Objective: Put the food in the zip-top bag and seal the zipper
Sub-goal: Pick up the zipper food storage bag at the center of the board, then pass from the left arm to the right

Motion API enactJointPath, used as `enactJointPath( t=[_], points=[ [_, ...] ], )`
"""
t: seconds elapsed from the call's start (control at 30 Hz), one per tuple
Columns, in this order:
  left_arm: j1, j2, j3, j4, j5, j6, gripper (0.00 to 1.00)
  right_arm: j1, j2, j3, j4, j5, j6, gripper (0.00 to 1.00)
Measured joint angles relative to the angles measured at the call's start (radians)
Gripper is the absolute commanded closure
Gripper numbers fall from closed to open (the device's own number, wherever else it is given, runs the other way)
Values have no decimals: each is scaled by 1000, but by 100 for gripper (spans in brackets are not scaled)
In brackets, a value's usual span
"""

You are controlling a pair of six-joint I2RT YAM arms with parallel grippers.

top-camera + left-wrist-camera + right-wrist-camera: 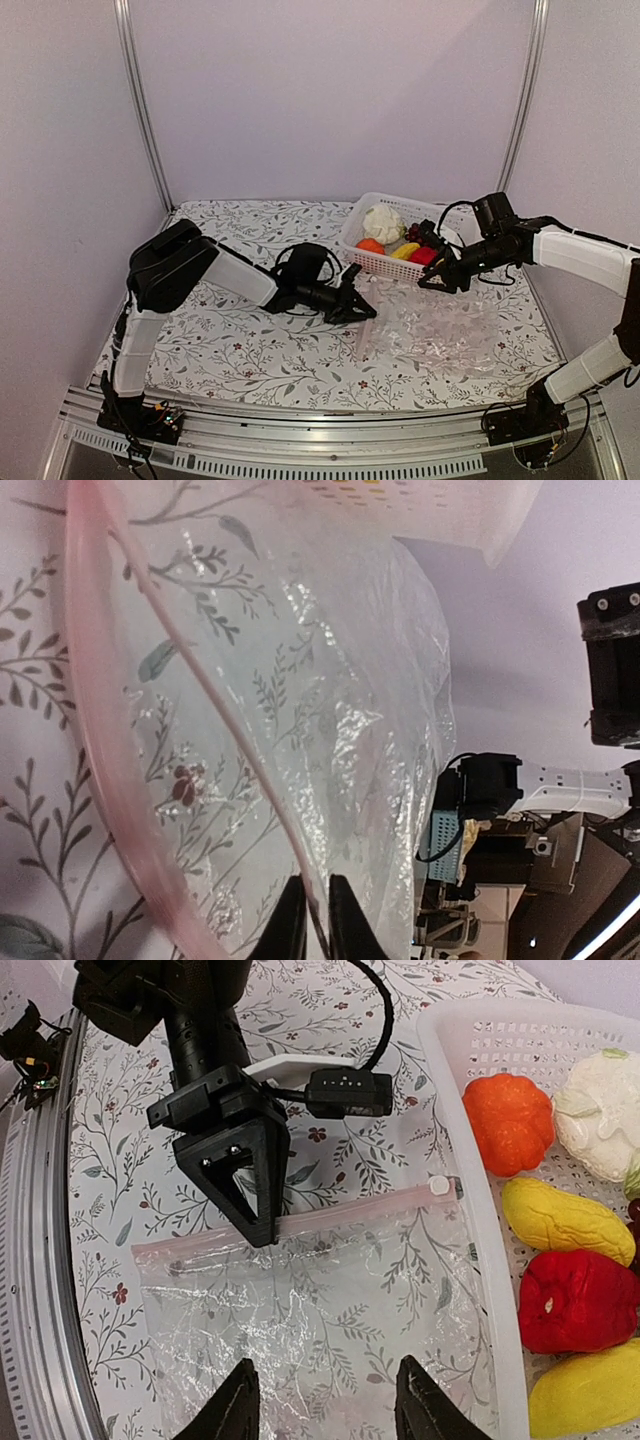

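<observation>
Closest to us, at the bottom edge of the right wrist view, the right pincer (325, 1400) stands spread. Its two dark fingertips are wide apart with nothing between them, and it hangs over the zip-top bag (330, 1310). The bag is clear and crinkled and lies flat on the floral worktop (110, 1140) with nothing inside. One side sits just beside the wall of the white lattice basket (480, 1230); we cannot tell whether they touch.

Along the bag's far edge we see the zipper (350, 1210), a pale pink strip with a small white tab at its basket end. The left pincer (262, 1225) comes down on that strip with its fingers pressed together, pinching the zipper toward the end away from the basket. In the left wrist view the same pinch shows from behind: a thin pink lip runs between the two nearly touching fingers, and a broader pink band curves beside it.

All the food we can see sits in the basket, apart from the bag. We count an orange round fruit (508, 1120), a white cauliflower (600, 1110), a yellow piece (565, 1222), a red piece (578, 1300) and a second yellow piece (590, 1395) at the lower corner.

From above, the bag lies in front of the basket on the right half of the worktop. The left arm reaches across to the bag's left end, and the right pincer hovers near the basket's front rim.
</observation>
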Motion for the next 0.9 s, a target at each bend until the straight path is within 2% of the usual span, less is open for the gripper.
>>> enactJointPath(
  t=[0.1,0.2,0.33,0.43,0.53,0.63,0.73,0.9],
  points=[
    [5,-24,-37,-2,-7,11,100,0,-7,-1,5,5,2,57],
    [20,-142,-158,-69,-28,60,100,-3,-30,-8,14,14,4,58],
    [66,-418,-287,-298,-122,202,100,-28,-95,-33,56,23,8,58],
    [122,-637,-303,-507,-237,331,100,-61,-157,-44,92,26,19,58],
    [198,-838,-275,-749,-410,457,100,-77,-176,-45,132,30,30,58],
    [246,-946,-176,-972,-635,578,100,-79,-167,-53,147,35,33,58],
    [247,-995,-46,-1132,-843,700,100,-82,-155,-65,151,41,34,58],
    [185,-973,61,-1244,-1032,874,100,-82,-153,-72,159,48,38,57]
  ],
)
